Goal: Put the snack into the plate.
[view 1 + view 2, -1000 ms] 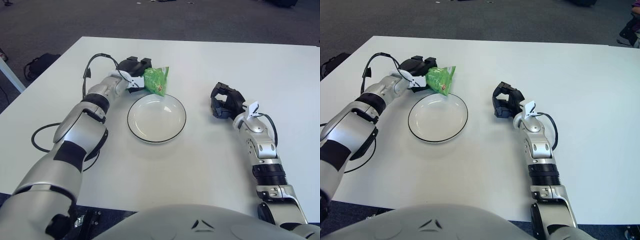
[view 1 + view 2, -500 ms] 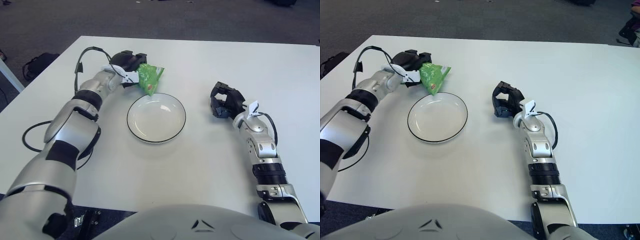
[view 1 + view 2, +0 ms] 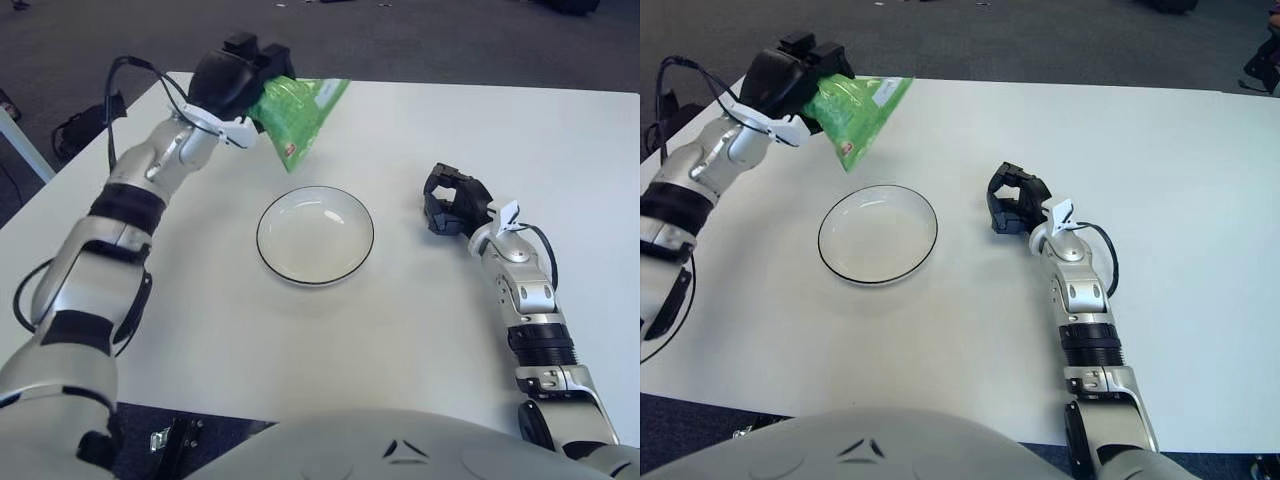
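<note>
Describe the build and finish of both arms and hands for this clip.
Both arms are silver-grey shells with black joint bands. The left hand and right hand are black, with a white tab at each wrist. Black cables loop along both forearms.

The left hand point(image 3: 238, 80) in the upper left of the frame covers one end of the green snack bag point(image 3: 298, 112), so that end and the fingers behind it are hidden. The print on the bag is too small to read. At centre right, the right hand point(image 3: 1012, 199) shows its black fingers; whether they are closed cannot be made out. The table point(image 3: 420, 330) is cut off by the right edge.
</note>
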`<action>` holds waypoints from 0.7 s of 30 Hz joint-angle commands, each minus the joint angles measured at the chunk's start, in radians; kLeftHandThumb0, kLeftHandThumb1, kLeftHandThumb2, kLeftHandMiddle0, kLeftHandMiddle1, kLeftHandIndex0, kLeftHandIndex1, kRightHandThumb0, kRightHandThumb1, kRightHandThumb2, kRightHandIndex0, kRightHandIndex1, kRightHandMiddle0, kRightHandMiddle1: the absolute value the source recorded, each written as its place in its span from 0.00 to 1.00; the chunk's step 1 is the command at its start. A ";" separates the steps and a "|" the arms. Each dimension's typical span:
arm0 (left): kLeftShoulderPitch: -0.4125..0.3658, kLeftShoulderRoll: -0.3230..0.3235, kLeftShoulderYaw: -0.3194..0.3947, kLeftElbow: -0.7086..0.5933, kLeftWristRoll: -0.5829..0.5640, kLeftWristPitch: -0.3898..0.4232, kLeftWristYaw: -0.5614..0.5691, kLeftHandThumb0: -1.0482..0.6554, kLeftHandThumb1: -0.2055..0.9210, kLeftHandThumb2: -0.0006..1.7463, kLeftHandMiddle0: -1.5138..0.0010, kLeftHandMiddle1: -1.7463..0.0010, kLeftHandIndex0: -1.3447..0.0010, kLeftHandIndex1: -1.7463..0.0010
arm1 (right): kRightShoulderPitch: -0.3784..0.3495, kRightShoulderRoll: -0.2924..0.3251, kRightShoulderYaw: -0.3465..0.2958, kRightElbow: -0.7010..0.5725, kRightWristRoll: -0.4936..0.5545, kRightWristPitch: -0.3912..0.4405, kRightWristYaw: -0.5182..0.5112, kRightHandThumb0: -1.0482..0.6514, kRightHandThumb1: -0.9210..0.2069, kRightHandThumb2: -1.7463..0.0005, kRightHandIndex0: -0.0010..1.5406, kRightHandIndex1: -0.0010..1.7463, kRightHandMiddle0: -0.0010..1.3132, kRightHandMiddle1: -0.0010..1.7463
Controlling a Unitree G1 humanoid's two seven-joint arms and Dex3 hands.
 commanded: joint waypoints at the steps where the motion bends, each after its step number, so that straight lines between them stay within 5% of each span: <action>1: 0.064 0.000 0.029 -0.067 -0.042 -0.027 -0.055 0.93 0.31 0.87 0.51 0.00 0.25 0.00 | 0.069 0.008 0.035 0.070 -0.029 0.084 0.009 0.34 0.50 0.28 0.83 1.00 0.44 1.00; 11: 0.150 -0.028 0.089 -0.085 -0.208 -0.161 -0.185 0.93 0.31 0.87 0.50 0.00 0.25 0.00 | 0.069 0.008 0.038 0.073 -0.033 0.081 0.006 0.34 0.49 0.28 0.81 1.00 0.44 1.00; 21: 0.240 -0.057 0.109 -0.139 -0.255 -0.276 -0.250 0.93 0.31 0.87 0.50 0.00 0.26 0.00 | 0.069 0.009 0.043 0.066 -0.037 0.089 -0.001 0.34 0.49 0.29 0.80 1.00 0.43 1.00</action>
